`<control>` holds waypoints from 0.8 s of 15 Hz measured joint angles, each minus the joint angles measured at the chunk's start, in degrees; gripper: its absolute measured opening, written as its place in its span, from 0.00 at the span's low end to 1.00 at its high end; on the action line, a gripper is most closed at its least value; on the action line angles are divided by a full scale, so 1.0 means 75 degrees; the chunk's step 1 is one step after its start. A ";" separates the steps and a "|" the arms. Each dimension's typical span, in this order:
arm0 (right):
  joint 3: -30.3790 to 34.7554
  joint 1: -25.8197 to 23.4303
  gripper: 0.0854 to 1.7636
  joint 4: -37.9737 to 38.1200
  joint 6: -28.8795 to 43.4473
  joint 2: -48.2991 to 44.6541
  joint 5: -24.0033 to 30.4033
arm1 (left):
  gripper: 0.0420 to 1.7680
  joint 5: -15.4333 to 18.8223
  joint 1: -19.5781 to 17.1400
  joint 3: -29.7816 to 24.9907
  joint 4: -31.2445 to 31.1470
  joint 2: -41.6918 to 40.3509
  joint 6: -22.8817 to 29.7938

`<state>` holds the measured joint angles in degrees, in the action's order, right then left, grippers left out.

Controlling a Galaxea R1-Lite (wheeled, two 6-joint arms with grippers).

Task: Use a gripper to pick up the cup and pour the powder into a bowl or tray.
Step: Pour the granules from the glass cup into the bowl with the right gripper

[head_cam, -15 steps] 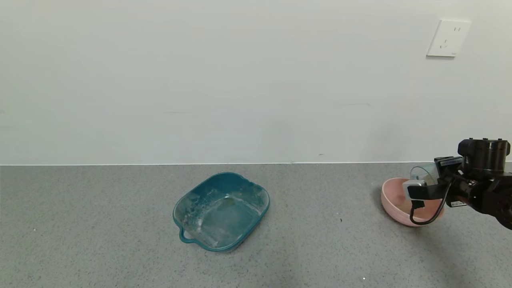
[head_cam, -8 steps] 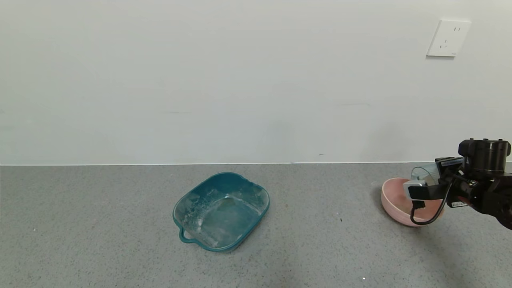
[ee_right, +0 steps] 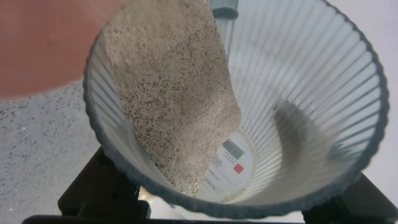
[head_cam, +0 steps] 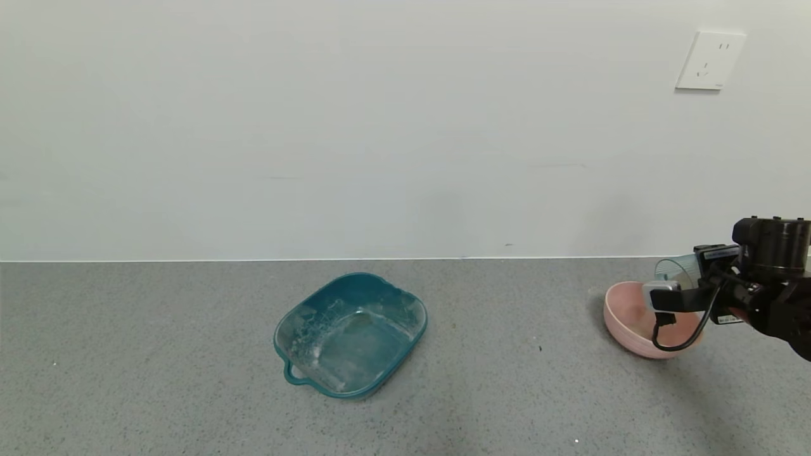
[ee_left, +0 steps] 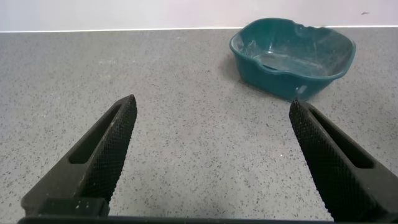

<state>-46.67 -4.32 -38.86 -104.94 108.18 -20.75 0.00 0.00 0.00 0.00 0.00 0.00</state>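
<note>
A: Left gripper (ee_left: 211,155) is hanging released over the counter (head_cam: 158,380), fingers (ee_left: 102,155) wide apart near the teal tray (head_cam: 350,334). Why?

B: It's idling. Right gripper (head_cam: 709,288) is grasping the cup (head_cam: 671,269), tipping it over the pink bowl (head_cam: 624,316) so the powder (ee_right: 171,99) is landing inside.

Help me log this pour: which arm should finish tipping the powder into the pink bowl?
Right. The right gripper holds the cup tilted over the bowl; the left gripper is open, away near the teal tray.
</note>
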 joint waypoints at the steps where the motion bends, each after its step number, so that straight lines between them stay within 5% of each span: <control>1: 0.0015 -0.0020 0.76 -0.0021 0.0005 -0.0018 0.0021 | 1.00 0.0000 0.0000 0.0000 0.0000 0.0000 0.0000; 12: 0.0702 -0.0434 0.76 -0.0044 0.1777 -0.0466 0.0504 | 1.00 0.0000 0.0000 0.0000 0.0000 0.0000 0.0000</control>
<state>-41.40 -7.57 -39.19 -91.61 104.68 -16.97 0.00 0.00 0.00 0.00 0.00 0.00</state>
